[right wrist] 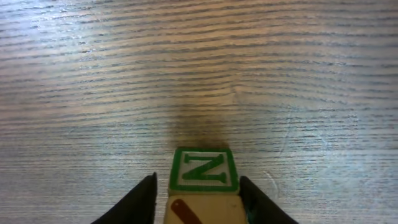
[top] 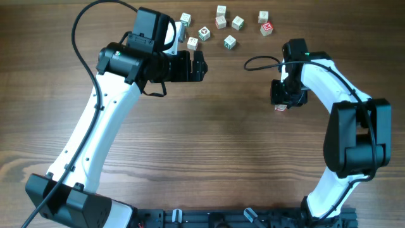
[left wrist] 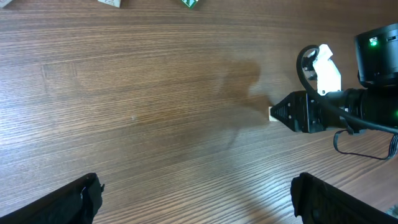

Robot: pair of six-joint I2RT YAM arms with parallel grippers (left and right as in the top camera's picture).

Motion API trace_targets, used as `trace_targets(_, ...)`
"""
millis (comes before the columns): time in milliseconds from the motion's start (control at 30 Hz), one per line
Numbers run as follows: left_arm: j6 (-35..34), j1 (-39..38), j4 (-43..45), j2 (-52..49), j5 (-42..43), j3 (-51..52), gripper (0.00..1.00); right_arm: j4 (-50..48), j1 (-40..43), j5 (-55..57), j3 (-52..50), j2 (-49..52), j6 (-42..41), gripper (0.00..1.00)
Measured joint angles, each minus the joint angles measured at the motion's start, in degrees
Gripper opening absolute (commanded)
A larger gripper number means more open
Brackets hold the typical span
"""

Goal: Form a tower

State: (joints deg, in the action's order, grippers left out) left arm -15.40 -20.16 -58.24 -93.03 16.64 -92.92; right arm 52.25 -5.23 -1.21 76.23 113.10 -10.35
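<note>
Tower (right wrist: 203, 171) between right pincer (right wrist: 198, 186) jaws

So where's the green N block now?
In the right wrist view, the green N block sits between the right gripper's fingers, on the table's right side, apart from the loose cubes.

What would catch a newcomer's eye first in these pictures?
The right gripper stands out, right of centre, its fingers flanking a pale cube with a green N. Next comes the cluster of loose cubes at the far edge of the table, with the left gripper wide open close by.
</note>
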Motion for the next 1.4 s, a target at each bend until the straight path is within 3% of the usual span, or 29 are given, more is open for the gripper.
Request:
trace_targets(167, 0.0, 0.0, 0.0, 0.0, 0.0, 0.0, 1.00, 0.3, 0.1, 0.3, 0.0, 0.0, -0.1, 0.29)
trace_targets(633, 0.0, 0.0, 0.0, 0.0, 0.0, 0.0, 1.00, 3.0, 0.1, 0.2, 0.1, 0.0, -0.1, 0.32)
trace_targets(933, 0.0, 0.0, 0.0, 0.0, 0.0, 0.0, 1.00, 3.8, 0.1, 0.2, 0.1, 0.2, -0.1, 0.45)
trace_targets(1000, 0.0, 0.0, 0.0, 0.0, 0.0, 0.0, 1.00, 3.7, 0.1, 0.2, 0.1, 0.2, -0.1, 0.45)
trace_targets(1100, 0.0, 0.0, 0.0, 0.0, 0.0, 0.0, 1.00, 3.3, 0.1, 0.2, 0.1, 0.2, -0.2, 0.33)
trace_targets(1400, 0.0, 0.0, 0.0, 0.0, 0.0, 0.0, 1.00, 3.2, 0.1, 0.2, 0.1, 0.2, -0.1, 0.37)
